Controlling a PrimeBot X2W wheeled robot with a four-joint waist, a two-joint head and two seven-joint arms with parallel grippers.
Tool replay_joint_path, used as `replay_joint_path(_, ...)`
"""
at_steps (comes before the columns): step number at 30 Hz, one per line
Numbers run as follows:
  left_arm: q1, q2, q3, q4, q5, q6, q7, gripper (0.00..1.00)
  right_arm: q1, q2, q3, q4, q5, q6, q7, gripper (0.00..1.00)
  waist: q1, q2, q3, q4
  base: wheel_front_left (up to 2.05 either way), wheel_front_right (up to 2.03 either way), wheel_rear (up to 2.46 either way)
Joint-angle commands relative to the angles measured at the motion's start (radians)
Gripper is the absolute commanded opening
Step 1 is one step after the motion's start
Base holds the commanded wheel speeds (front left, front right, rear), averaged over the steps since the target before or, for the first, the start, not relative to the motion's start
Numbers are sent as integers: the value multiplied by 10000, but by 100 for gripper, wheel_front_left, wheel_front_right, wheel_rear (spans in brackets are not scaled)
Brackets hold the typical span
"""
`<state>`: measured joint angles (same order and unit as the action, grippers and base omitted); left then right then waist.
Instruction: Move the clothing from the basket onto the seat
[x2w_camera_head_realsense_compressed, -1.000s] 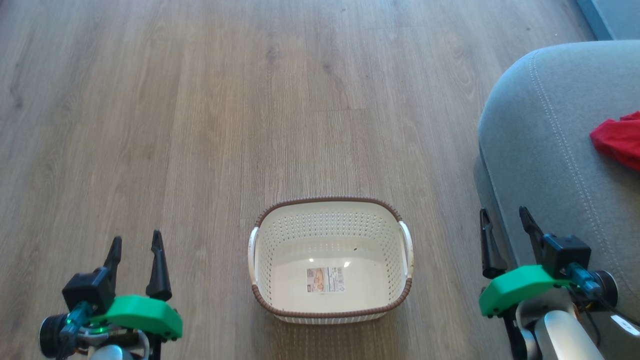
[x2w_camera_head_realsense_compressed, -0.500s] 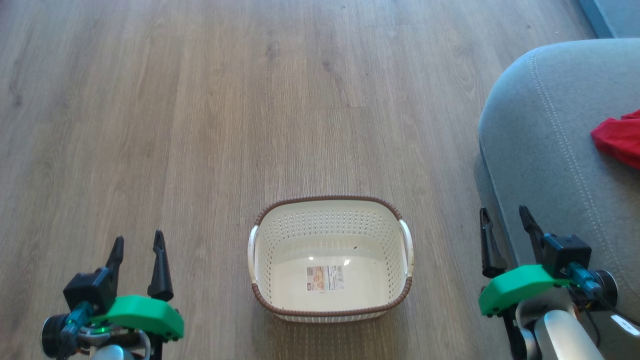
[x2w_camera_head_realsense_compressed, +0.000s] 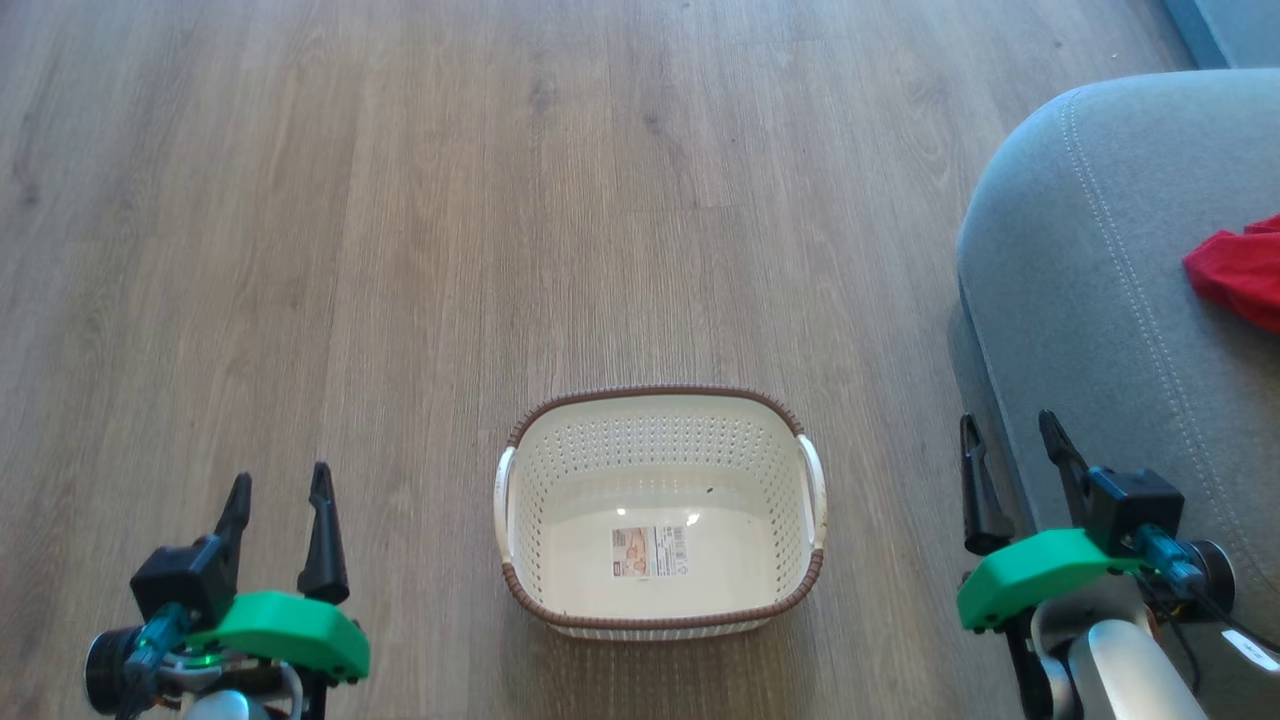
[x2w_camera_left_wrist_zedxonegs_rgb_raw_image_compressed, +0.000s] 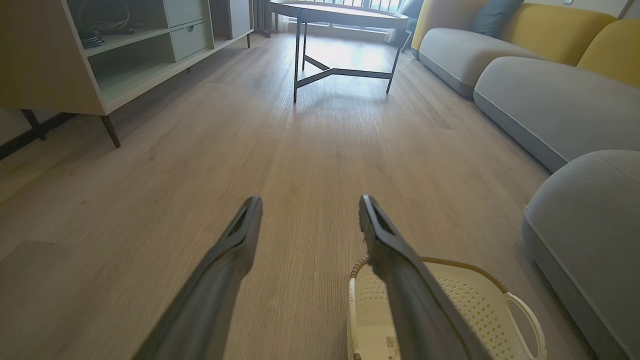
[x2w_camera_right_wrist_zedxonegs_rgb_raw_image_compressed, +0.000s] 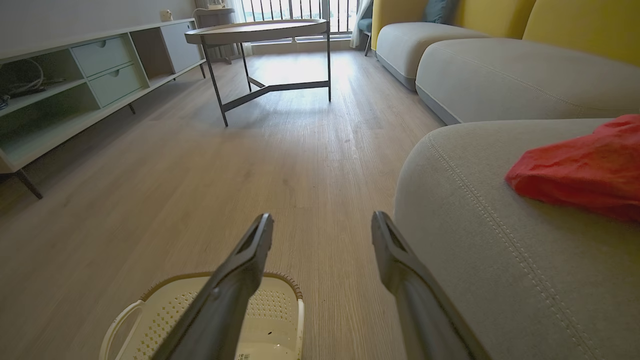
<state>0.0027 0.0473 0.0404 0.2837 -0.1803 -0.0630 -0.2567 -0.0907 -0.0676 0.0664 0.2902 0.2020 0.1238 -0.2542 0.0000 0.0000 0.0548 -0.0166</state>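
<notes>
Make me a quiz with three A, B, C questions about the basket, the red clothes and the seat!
1. What colour is the basket's rim? A brown. B blue. C green.
2. Where is the red clothing? A in the basket. B on the grey seat. C on a hook.
3. How is the basket? A tipped over. B full of clothes. C upright, with no clothes inside.
Answers: 1 A, its woven edge is brown. 2 B, the red clothing lies on top of the seat. 3 C, just a sticker shows on its bottom.
</notes>
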Motion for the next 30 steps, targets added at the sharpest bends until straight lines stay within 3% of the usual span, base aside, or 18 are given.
replay_joint_path(1,-350,30,286,-279,95,-88,-51,100,-105,49,175,-368,-61,69,-76,100,0,0,0,-3,0,0,0)
replay_joint_path(4,-361,30,279,-320,52,-153,-51,100,-109,56,170,-363,-59,69,-76,100,0,0,-19,-4,0,0,0)
replay_joint_path(5,1,-2,0,25,26,-144,0,0,0,12,6,29,2,0,0,0,0,0,-18,-4,0,0,0)
replay_joint_path(9,126,-13,23,566,-47,-164,40,0,156,14,39,509,83,0,32,0,0,0,-19,-4,0,0,0)
replay_joint_path(30,-62,-6,128,406,-2344,-246,623,0,106,-25,-173,354,2410,11,552,0,0,0,-99,24,0,0,0)
